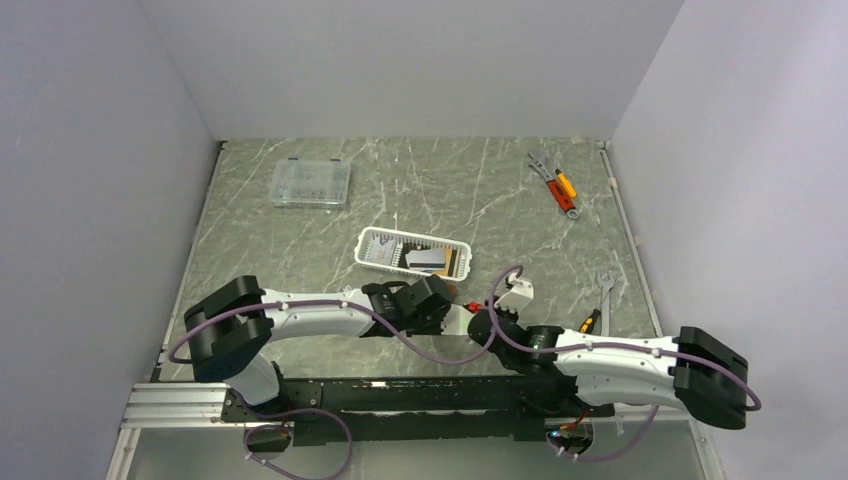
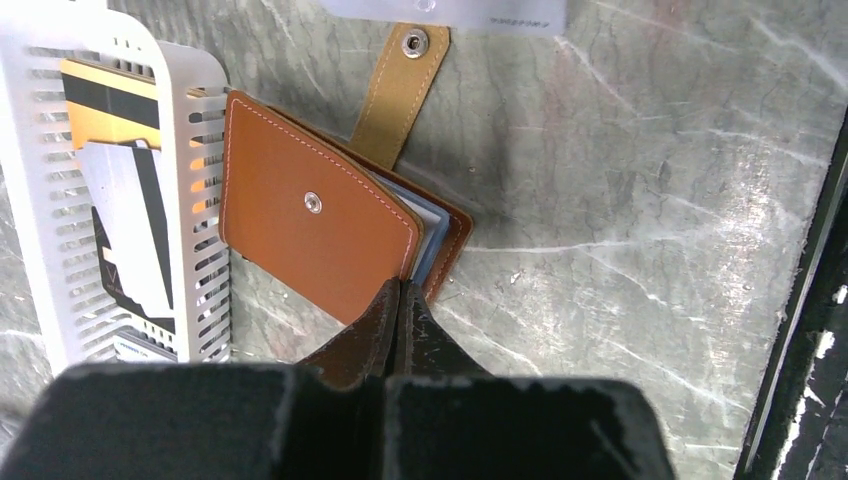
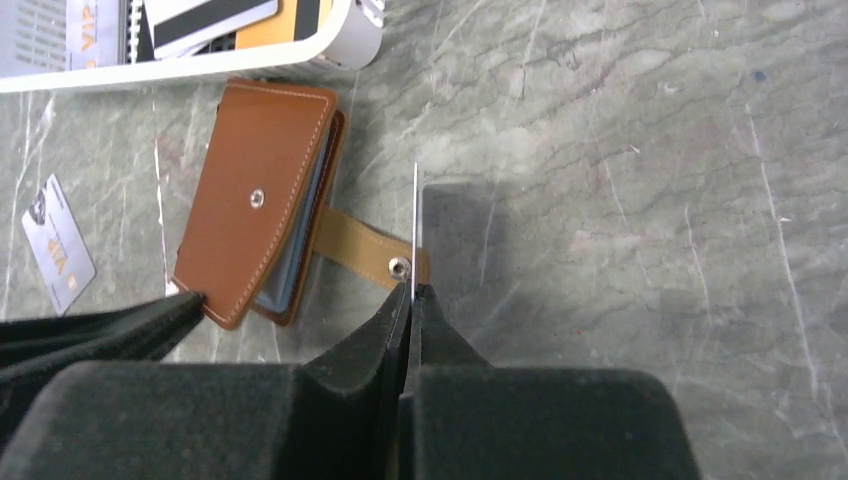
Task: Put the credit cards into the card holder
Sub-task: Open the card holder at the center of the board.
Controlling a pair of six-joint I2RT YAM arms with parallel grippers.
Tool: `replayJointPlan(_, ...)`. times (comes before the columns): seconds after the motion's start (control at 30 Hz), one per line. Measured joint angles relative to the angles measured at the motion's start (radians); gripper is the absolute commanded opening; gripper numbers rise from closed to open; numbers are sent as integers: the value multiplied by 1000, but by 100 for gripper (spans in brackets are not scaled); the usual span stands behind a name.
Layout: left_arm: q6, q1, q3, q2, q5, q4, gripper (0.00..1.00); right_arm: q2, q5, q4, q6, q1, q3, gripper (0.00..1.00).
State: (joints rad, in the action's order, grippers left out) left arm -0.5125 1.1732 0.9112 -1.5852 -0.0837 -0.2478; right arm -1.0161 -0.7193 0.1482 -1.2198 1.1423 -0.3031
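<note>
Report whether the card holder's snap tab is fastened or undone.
Undone: the tab lies stretched on the table, its snap away from the stud on the card holder.

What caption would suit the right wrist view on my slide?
Right gripper holds a credit card edge-on over the snap tab of the brown leather card holder.

A grey-green marbled bench [image 1: 450,190] fills the frame. At its centre lies a white slotted plastic basket [image 1: 366,250]; a clear plastic compartment box [image 1: 311,183] sits upper left, orange-handled pliers [image 1: 560,187] upper right, and a silver wrench [image 1: 604,290] at right.
</note>
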Motion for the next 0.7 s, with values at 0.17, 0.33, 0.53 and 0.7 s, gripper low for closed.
replayJointPlan(0.17, -24, -12, -12, 31, 21, -36, 0, 138, 38, 36, 49, -10, 20, 0)
replayJointPlan(0.33, -38, -27, -20, 58, 58, -83, 0, 235, 82, -5, 141, -14, 20, 0)
replayJointPlan(0.53, -48, -77, -19, 84, 169, -149, 0, 237, 146, -45, 218, -8, 2, 0)
replayJointPlan(0.7, -42, -127, 4, 108, 264, -203, 0, 320, 167, -21, 231, 5, -3, 0)
